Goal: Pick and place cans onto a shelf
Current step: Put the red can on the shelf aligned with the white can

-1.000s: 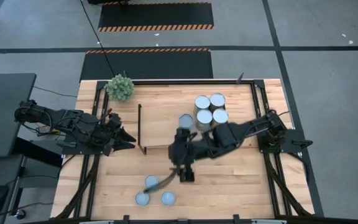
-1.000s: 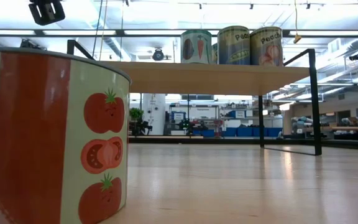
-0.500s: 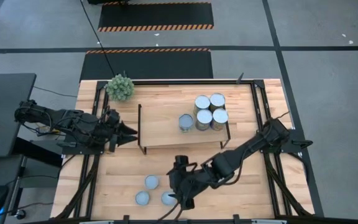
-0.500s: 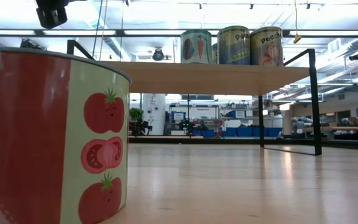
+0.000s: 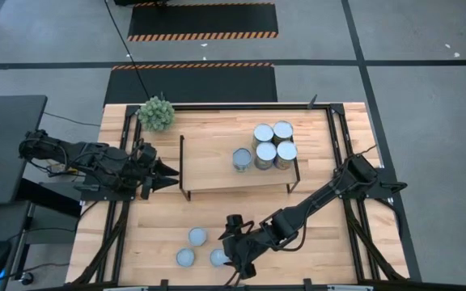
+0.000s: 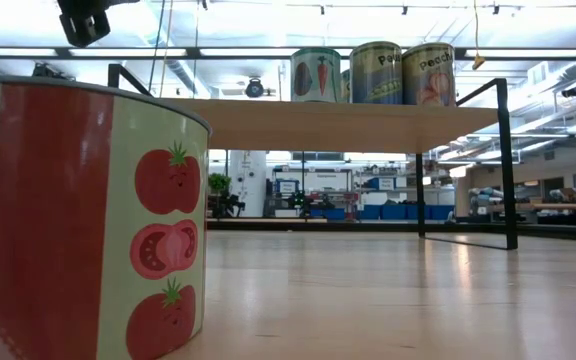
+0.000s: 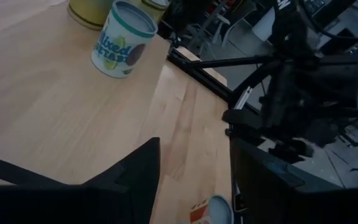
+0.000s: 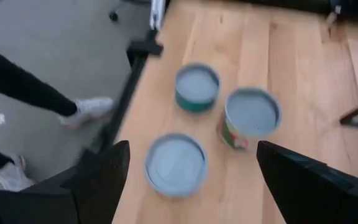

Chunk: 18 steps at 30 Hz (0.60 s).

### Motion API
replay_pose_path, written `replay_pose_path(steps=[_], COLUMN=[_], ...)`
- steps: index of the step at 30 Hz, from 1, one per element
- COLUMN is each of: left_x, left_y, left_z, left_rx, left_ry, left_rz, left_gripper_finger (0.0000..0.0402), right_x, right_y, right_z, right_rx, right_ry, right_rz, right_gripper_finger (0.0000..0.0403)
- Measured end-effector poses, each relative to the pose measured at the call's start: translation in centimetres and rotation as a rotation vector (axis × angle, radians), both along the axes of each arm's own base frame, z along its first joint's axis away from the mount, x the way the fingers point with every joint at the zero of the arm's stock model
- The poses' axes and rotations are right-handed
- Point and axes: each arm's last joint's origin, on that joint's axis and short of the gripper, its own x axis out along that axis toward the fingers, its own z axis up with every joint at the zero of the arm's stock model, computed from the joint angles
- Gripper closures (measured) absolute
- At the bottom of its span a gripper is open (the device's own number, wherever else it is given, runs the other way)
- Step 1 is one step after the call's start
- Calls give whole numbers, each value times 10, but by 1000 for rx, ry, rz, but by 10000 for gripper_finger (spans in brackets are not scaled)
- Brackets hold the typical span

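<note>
Light-wood desk [image 5: 314,230] with black metal framing along its edges. Low light-wood shelf with thin black end frames [image 5: 217,166] stands mid-desk. On the shelf: four tan-sided tins with silvery tops [image 5: 273,144] bunched in a tight square at the shelf's right end, touching one another; one smaller tin with a pale blue-grey top [image 5: 242,159] just beside that cluster, on its left. Low view shows the shelf tins from the side, with printed vegetable labels [image 6: 373,73]. Three more small blue-grey-topped tins on the desk near its front edge, set in a loose triangle: one [image 5: 197,236] nearer the shelf, two [image 5: 185,257] and [image 5: 218,257] closer to the edge. The right wrist view looks down on these three; the one with a red and green side [image 8: 249,117] sits near the green-sided one [image 8: 196,88], the third [image 8: 175,163] a little apart. Right claw [image 5: 235,263] is coming down, still well above the front of the desk, at the rightmost tin of the triangle, fingers spread wide, holding nothing. Left claw [image 5: 168,176] waits just off the shelf's left end frame, fingers partly apart, empty. Green ball-shaped plant [image 5: 156,113] sits at the desk's far left corner. A person's dark-trousered legs and pale shoes [image 8: 89,107] show on the floor beyond the desk edge.
</note>
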Motion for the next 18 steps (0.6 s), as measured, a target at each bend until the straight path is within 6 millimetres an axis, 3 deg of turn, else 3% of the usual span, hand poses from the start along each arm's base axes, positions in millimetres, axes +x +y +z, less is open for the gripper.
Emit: replay_pose_path(steps=[10,18], left_x=[0,0], left_y=[0,0], left_z=[0,0], left_rx=[-7,-6], left_ry=[2,2], left_rz=[2,2], left_gripper_finger=[201,201], right_x=[-4,11], right_y=[-5,-1], right_z=[-36,7], right_rx=[10,0], right_ry=[-11,-122], right_rz=[6,-33], right_gripper_finger=[43,47])
